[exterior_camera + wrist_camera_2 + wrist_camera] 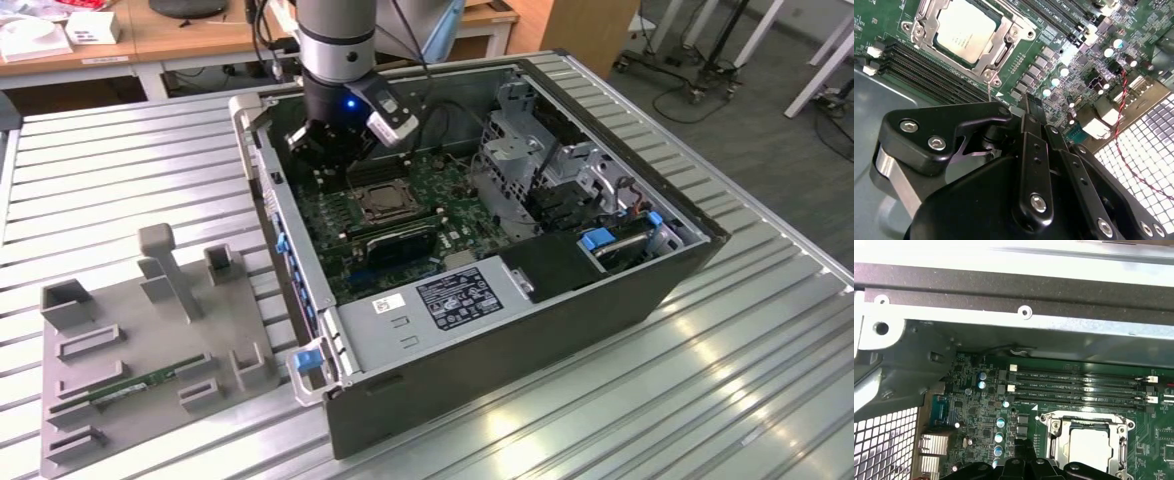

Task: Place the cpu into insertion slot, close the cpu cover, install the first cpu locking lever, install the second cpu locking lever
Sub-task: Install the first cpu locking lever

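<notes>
Clear above cpu cover (pixel 1002 42) — metal cage (pixel 514 150) alongside

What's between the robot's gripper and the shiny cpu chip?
In the second wrist view, the silver edge of the cpu cover and a strip of green circuit board lie between the gripper and the cpu.

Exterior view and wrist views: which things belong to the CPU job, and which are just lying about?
Job: silver-tan square cpu, silver metal cpu cover framing it, black gripper.
Lying about: grey fixture tray, green memory stick on it, long black memory slots.
</notes>
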`<state>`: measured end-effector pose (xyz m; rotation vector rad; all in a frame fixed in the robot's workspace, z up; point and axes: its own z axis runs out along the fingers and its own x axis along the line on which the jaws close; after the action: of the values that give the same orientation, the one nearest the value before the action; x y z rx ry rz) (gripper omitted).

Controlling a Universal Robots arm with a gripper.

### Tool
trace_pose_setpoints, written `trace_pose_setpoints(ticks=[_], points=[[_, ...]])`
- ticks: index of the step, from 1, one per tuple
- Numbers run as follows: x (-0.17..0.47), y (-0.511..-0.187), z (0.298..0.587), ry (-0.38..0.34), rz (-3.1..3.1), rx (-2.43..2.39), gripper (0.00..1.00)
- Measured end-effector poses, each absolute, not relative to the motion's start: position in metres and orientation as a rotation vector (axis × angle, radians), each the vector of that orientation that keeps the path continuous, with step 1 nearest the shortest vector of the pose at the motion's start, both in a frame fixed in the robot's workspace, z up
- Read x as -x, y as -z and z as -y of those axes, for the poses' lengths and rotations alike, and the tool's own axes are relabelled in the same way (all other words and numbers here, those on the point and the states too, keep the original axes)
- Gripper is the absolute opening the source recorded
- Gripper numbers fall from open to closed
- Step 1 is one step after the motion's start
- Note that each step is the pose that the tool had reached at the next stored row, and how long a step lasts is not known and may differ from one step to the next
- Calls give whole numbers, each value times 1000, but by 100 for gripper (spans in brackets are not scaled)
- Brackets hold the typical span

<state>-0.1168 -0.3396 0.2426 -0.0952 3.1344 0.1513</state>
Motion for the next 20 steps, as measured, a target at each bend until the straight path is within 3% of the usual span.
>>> trace_pose_setpoints(ticks=[20], points=[[119, -243, 328, -185, -3132, 95, 11]])
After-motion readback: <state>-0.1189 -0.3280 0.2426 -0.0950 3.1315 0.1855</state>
